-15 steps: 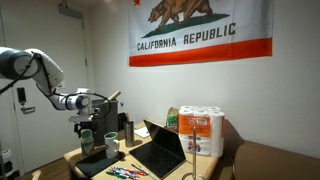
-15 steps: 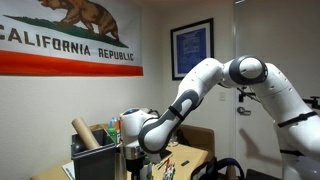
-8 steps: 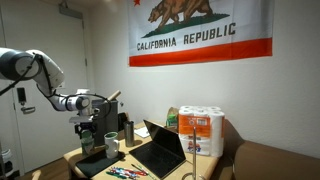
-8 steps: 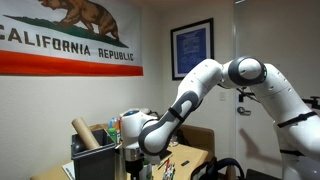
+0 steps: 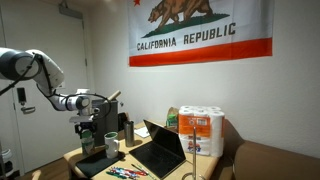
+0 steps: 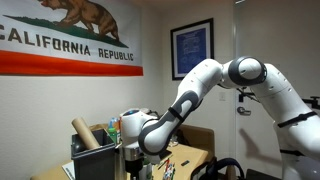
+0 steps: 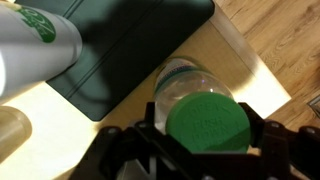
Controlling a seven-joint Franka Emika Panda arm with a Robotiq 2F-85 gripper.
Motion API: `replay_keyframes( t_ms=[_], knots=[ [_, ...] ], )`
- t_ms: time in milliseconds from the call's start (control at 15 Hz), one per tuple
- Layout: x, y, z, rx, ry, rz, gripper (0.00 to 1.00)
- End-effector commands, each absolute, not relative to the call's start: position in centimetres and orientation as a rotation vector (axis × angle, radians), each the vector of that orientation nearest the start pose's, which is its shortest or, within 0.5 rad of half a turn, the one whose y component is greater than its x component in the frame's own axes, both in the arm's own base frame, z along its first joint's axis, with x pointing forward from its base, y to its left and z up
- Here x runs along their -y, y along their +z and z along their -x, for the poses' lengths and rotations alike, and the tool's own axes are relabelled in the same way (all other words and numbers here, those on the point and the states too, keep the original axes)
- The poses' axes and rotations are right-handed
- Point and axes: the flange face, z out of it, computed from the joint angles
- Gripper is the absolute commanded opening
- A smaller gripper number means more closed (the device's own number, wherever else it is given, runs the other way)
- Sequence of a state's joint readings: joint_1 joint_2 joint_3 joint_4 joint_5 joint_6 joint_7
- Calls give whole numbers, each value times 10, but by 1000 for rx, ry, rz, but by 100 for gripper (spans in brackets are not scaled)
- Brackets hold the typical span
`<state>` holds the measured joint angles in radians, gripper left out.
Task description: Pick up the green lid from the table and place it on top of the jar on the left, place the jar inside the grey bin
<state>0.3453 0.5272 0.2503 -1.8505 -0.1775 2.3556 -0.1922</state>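
In the wrist view the green lid [image 7: 208, 122] sits flat over the mouth of the see-through jar [image 7: 183, 80], which stands on the pale table beside the corner of the dark pad [image 7: 130, 50]. My gripper [image 7: 207, 135] is straight above them, with one finger against each side of the lid, shut on it. In the first exterior view the gripper [image 5: 88, 135] [image 6: 133, 160] hangs low over the table end; the lid and jar are too small to make out there.
A white mug with a green logo [image 7: 35, 45] stands by the dark pad and a steel tumbler [image 7: 10, 130] is at the left edge. An open black laptop [image 5: 160, 150], paper towel rolls [image 5: 200, 130] and a dark box [image 6: 95, 160] crowd the table.
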Motion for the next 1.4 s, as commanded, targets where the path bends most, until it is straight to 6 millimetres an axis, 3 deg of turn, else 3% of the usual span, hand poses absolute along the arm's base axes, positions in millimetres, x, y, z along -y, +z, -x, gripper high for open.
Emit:
replay_keyframes(
  t_ms=[0, 600, 1067, 1133, 1333],
  knots=[
    [-336, 255, -544, 1325, 26, 2849, 55],
    [-298, 301, -560, 1229, 129, 2923, 55],
    [-303, 318, -560, 1258, 136, 2920, 55],
    [-305, 318, -560, 1273, 133, 2906, 95],
    [-312, 314, -559, 1346, 118, 2861, 100]
  ],
)
